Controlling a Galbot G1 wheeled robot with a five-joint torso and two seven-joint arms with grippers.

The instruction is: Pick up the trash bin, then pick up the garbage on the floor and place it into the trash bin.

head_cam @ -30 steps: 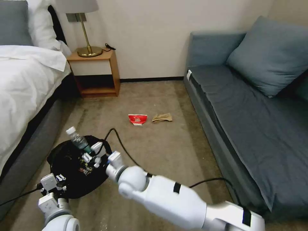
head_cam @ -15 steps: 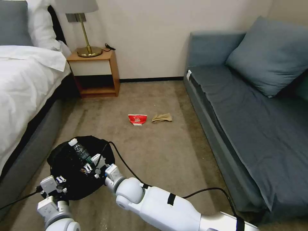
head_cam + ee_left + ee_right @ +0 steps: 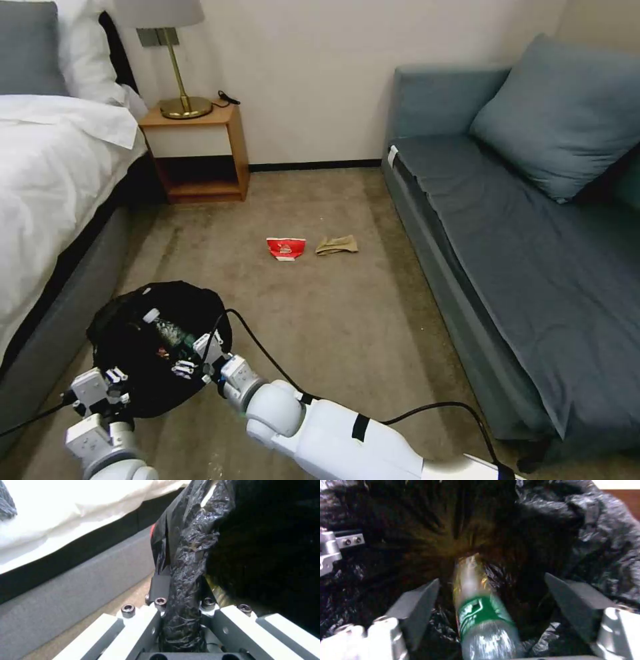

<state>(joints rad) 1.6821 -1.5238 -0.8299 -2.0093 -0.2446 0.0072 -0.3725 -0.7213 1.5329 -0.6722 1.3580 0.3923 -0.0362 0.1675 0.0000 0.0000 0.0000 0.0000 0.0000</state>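
Observation:
The trash bin (image 3: pixel 133 353), lined with a crinkly black bag, hangs low at the left by the bed. My left gripper (image 3: pixel 119 387) is shut on its near rim, and the bag's edge (image 3: pixel 186 562) is pinched between the fingers of that gripper (image 3: pixel 181 590). My right gripper (image 3: pixel 192 357) hovers over the bin's mouth, open (image 3: pixel 491 580). The clear bottle (image 3: pixel 480 615) with the green label lies loose between the spread fingers, pointing down into the bin (image 3: pixel 420 517); its cap end shows inside the bin (image 3: pixel 162 325). A red-white packet (image 3: pixel 286 247) and tan crumpled paper (image 3: pixel 337 245) lie on the carpet ahead.
A bed (image 3: pixel 47 173) runs along the left, close beside the bin. A wooden nightstand (image 3: pixel 197 150) with a brass lamp (image 3: pixel 177 67) stands at the far wall. A blue-grey sofa (image 3: pixel 533 247) fills the right. Open carpet lies between. A black cable (image 3: pixel 267 353) trails from my right arm.
The right gripper lowered the bottle into the bin and opened, so the bottle now lies free inside. The right arm moved down, and the bin shifted slightly left.

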